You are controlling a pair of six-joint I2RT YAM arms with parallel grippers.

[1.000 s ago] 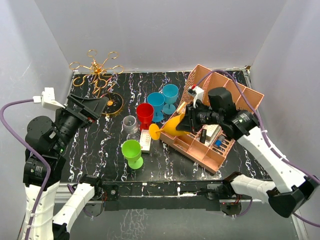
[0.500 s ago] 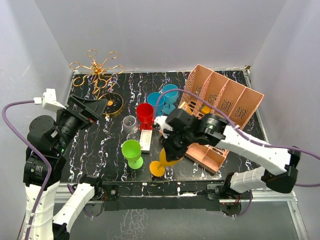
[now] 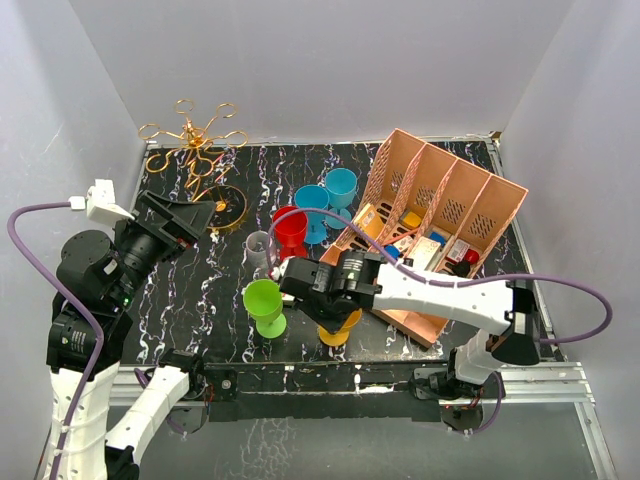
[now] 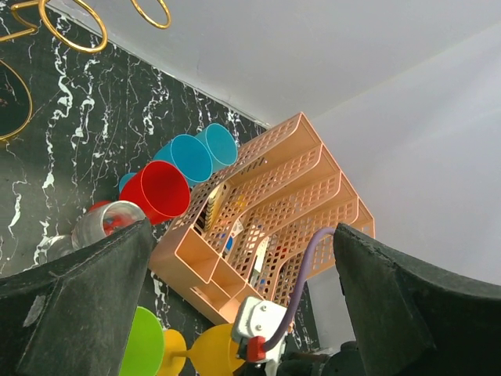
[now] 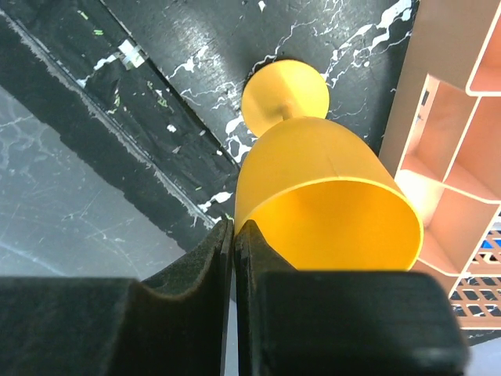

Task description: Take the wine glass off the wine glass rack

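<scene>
The right pincer (image 5: 233, 227) is closed on the rim of the yellow glass (image 5: 329, 196), one finger inside the bowl and one outside. The glass hangs foot-down over the desk (image 3: 200, 300), near its front edge, between the green glass (image 3: 263, 300) and the organizer (image 3: 480, 215); whether the foot touches yet I cannot tell. It is well apart from the rack (image 3: 192, 135), which stands at the back left corner. To finish well, lower straight until the foot sits flat, keep the bowl upright, then open slowly and lift clear without nudging the green glass. The left pincer (image 3: 185, 213) hangs wide open, holding nothing, near the rack.
</scene>
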